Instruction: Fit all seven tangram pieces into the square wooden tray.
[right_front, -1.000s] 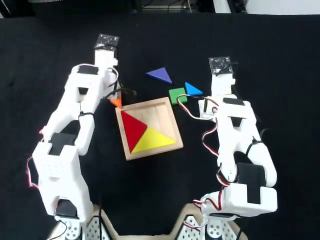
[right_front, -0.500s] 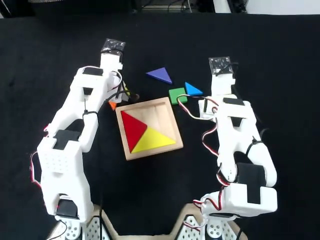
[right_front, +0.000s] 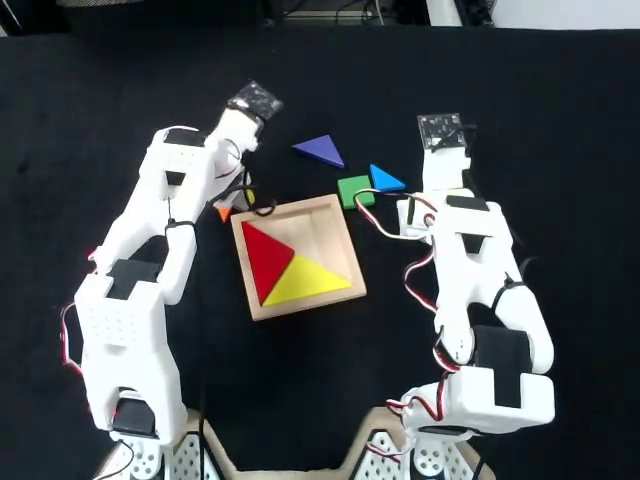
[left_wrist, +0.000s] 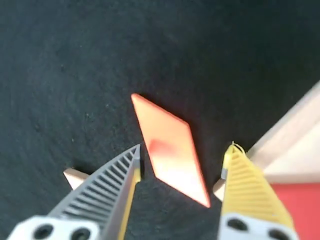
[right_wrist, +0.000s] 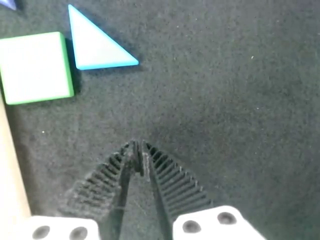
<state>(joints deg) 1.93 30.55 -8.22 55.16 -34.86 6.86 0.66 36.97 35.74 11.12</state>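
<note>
The square wooden tray (right_front: 343, 240) lies mid-table with a red triangle (right_front: 265, 256) and a yellow triangle (right_front: 305, 281) inside. An orange parallelogram (left_wrist: 170, 150) lies on the cloth just off the tray's far left corner (left_wrist: 295, 132). My left gripper (left_wrist: 185, 147) is open right over it, one finger on each side. In the high view the orange piece (right_front: 222, 212) peeks out beside that gripper (right_front: 240, 200). A purple triangle (right_front: 320, 150), a green square (right_front: 353, 190) and a blue triangle (right_front: 385, 180) lie beyond the tray. My right gripper (right_wrist: 135, 146) is shut and holds nothing, short of the green square (right_wrist: 35, 67) and blue triangle (right_wrist: 95, 47).
Black cloth covers the table. A small pale corner (left_wrist: 75, 177) shows beside the grey finger. The right arm (right_front: 470, 250) stands right of the tray. Bare cloth stretches behind the pieces and to the far right.
The left arm's wrist has swung to the right, toward the tray's corner. The orange piece has shifted slightly left and nearer. The right arm has not moved.
</note>
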